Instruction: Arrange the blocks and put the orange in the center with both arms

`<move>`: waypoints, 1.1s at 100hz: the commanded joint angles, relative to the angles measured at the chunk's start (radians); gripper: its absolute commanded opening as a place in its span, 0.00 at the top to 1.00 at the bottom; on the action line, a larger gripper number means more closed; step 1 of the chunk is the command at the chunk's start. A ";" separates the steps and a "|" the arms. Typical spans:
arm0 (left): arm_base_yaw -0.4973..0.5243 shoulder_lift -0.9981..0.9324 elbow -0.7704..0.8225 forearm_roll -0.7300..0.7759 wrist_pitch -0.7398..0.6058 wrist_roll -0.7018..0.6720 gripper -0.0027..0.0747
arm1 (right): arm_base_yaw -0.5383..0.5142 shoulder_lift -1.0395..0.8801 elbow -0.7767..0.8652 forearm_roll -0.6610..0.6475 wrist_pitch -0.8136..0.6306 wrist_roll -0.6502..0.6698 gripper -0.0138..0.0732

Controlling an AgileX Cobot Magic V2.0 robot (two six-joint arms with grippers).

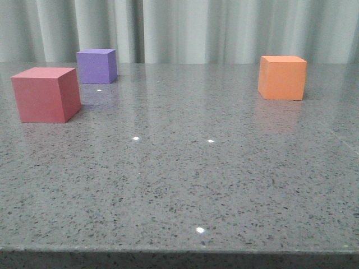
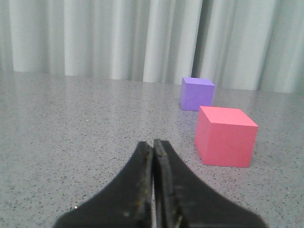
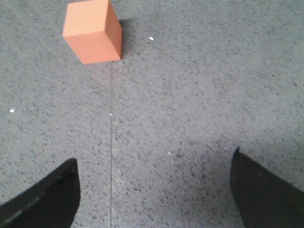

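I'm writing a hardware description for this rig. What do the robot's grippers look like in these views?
Only the fingers show, in the wrist views. The left gripper has two matte black fingers, broad at the base and tapering to narrow tips, with slightly worn, speckled inner edges. The right gripper shows two matte black, blunt finger ends at the picture's corners. No cables, markings or arm links are visible, and the front view shows neither arm.

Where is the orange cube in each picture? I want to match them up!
Front view: the orange cube sits far back on the right of the speckled grey table.
Left wrist view: not in it; only the purple cube and the pinkish-red cube show.
Right wrist view: upper left, ahead of the open right gripper.
Shared landmark: the speckled grey table.
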 commanded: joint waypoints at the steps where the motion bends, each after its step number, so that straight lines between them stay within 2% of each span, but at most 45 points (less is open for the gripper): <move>1: 0.005 -0.036 0.041 -0.009 -0.081 -0.002 0.99 | 0.021 0.059 -0.075 0.016 -0.072 -0.014 0.11; 32: 0.005 -0.036 0.041 -0.009 -0.081 -0.002 0.99 | 0.146 0.369 -0.326 0.012 -0.084 -0.014 0.11; 66: 0.005 -0.036 0.041 -0.009 -0.081 -0.002 0.99 | 0.150 0.706 -0.631 0.011 -0.079 -0.014 0.11; 95: 0.005 -0.036 0.041 -0.009 -0.081 -0.002 0.99 | 0.157 0.878 -0.799 0.008 -0.076 -0.014 0.11; 110: 0.005 -0.036 0.041 -0.009 -0.081 -0.002 0.99 | 0.164 0.931 -0.833 0.005 -0.073 -0.014 0.11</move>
